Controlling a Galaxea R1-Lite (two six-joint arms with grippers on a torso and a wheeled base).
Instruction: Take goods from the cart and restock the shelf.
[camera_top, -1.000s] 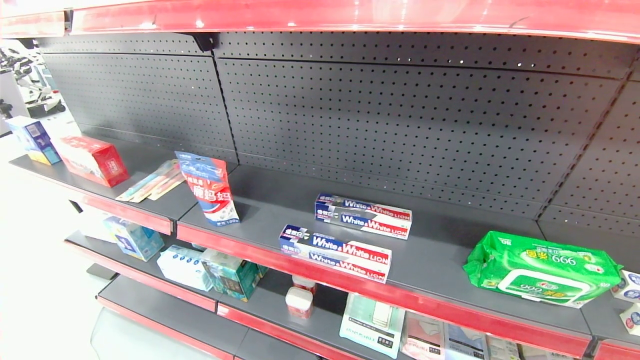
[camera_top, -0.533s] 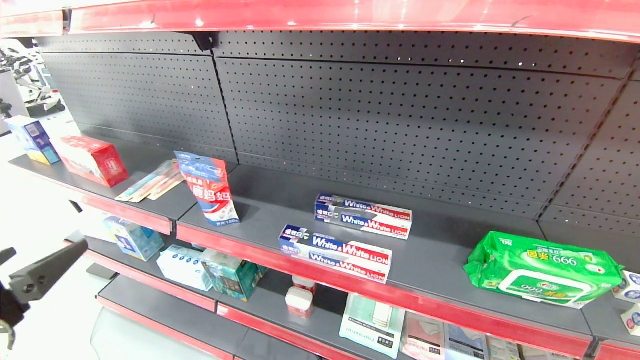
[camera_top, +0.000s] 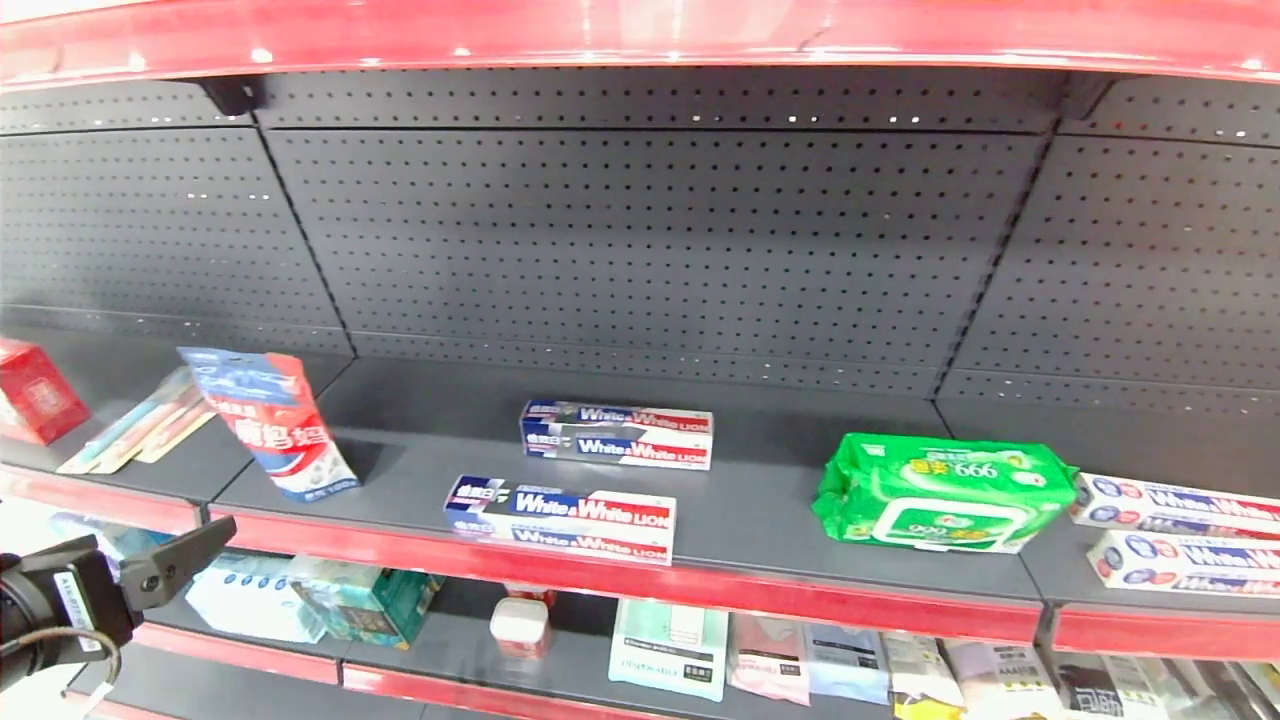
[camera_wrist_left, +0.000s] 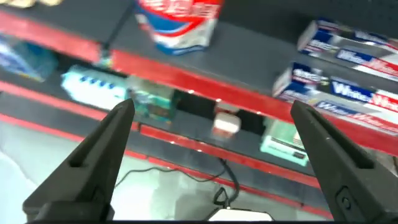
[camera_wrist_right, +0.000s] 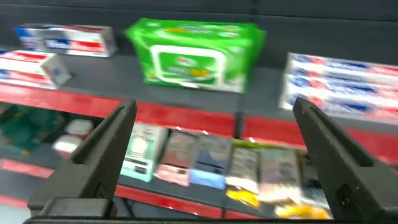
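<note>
The left gripper (camera_wrist_left: 212, 106) is released, its two dark fingers spread wide with nothing between them; in the head view one finger (camera_top: 185, 555) juts up in front of the red front edge at the left end of the middle bay of the shelf (camera_top: 760, 500). The right gripper (camera_wrist_right: 214, 102) is likewise spread wide and empty, facing the shelf's front edge below the green wipes pack (camera_top: 940, 490). On the middle bay, the wipes pack lies flat near the right end, close to the front edge. Two toothpaste boxes lie lengthwise in the centre: the front toothpaste box (camera_top: 560, 520) right at the front edge, the rear toothpaste box (camera_top: 616, 436) behind it and apart from it, toward the perforated back panel (camera_top: 650, 250). A red and blue pouch (camera_top: 270, 425) stands tilted near the left front corner of this bay. On the bay to the left, toothbrush packs (camera_top: 140, 430) lie flat beside a red box (camera_top: 35, 390) at the far left. On the bay to the right, two more toothpaste boxes (camera_top: 1180, 505) lie one behind the other near the front edge, just beside the wipes pack. The lower shelf (camera_top: 580, 660) carries a teal box (camera_top: 365, 600), a small white and red jar (camera_top: 520, 625) and several flat packets
</note>
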